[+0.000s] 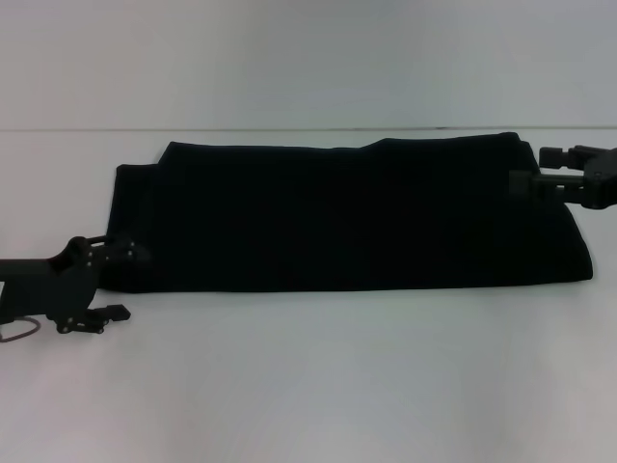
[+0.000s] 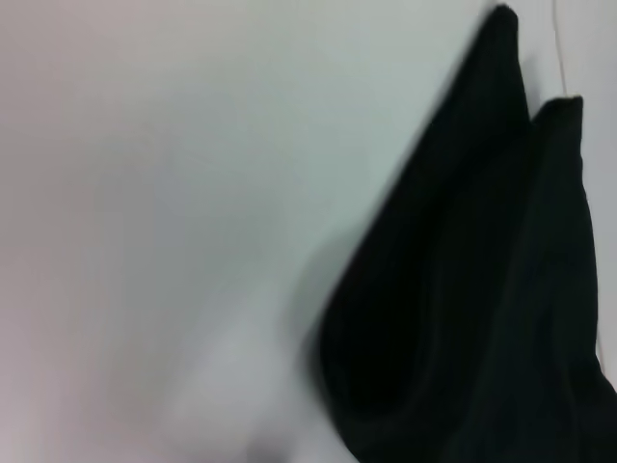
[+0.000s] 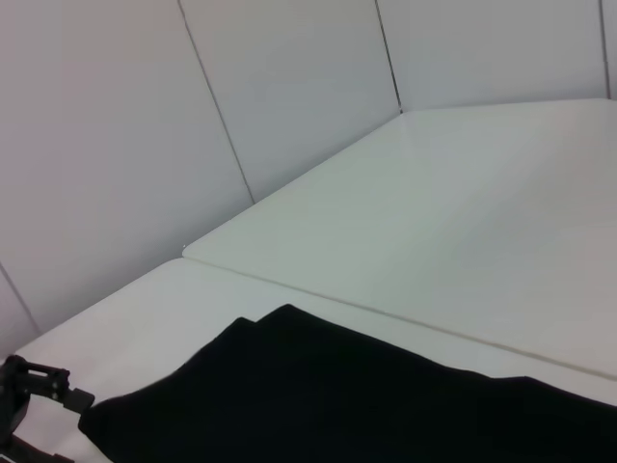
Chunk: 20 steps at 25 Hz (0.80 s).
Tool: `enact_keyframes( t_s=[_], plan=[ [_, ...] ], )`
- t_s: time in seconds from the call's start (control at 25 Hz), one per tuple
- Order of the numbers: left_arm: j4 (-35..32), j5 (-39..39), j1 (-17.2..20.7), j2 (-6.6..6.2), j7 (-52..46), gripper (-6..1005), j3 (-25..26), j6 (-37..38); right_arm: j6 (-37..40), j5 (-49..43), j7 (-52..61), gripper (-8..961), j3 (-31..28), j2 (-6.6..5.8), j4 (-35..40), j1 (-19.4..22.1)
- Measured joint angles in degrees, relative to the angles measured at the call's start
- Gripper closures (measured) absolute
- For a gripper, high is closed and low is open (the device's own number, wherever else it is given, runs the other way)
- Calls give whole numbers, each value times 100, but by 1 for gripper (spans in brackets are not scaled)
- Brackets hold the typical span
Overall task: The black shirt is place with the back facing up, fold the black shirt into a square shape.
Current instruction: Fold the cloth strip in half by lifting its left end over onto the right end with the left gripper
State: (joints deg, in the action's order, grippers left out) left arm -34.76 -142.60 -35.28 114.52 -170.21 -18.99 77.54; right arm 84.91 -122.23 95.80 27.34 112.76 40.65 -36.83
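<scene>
Shirt point(image 1: 337, 217) lies on the white table point(image 1: 308, 386) as a long black band running from nine to three o'clock, already folded lengthwise, plain side up.

Left gripper point(image 1: 114, 283) sits at the shirt's left end, about eight o'clock on the table, one finger at the cloth's lower left corner and the other down on the bare table; the jaws stand apart, gripping nothing. Left wrist view shows only the doubled cloth edges point(image 2: 482, 289).

Right gripper point(image 1: 525, 183) hovers above the shirt's right end, about two o'clock, clear of the cloth. It is open, holding nothing.

Judgement: the remaining step is a crosswise fold, one end carried over the other. Both layers should be pinched together at a corner, lifted cleanly, and the edges matched to give a square.

Markings: no lettering, brand or label readable in any view.
</scene>
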Motion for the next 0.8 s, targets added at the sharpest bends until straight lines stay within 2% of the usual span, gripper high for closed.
enact_keyframes(
  t_s=[0.8],
  plan=[
    [83, 18, -74, -30, -30, 112, 9, -579, 8, 182, -44, 61, 0, 36, 14, 54]
  ],
)
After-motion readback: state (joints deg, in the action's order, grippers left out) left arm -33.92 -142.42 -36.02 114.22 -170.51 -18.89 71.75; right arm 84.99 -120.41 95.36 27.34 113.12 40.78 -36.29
